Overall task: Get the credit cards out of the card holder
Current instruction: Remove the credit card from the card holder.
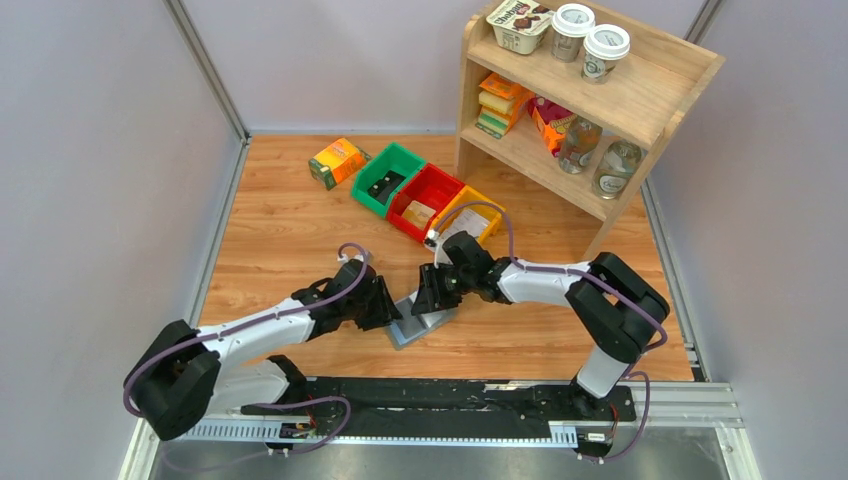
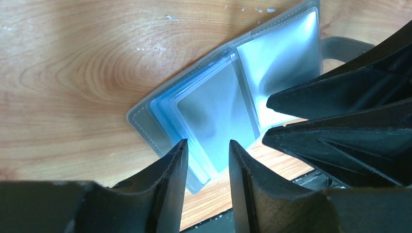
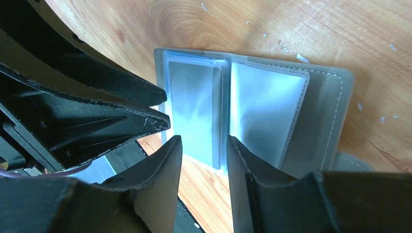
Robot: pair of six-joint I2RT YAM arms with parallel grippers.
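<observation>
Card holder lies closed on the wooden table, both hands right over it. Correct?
Not closed. The card holder lies spread open on the wooden table, with its clear pockets facing up. Both wrist views show this. The rest holds: the left hand and the right hand are right over it.

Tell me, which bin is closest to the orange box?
The green bin, at the row's left end beside the orange box; the red bin is in the middle, the yellow bin farthest.
</observation>
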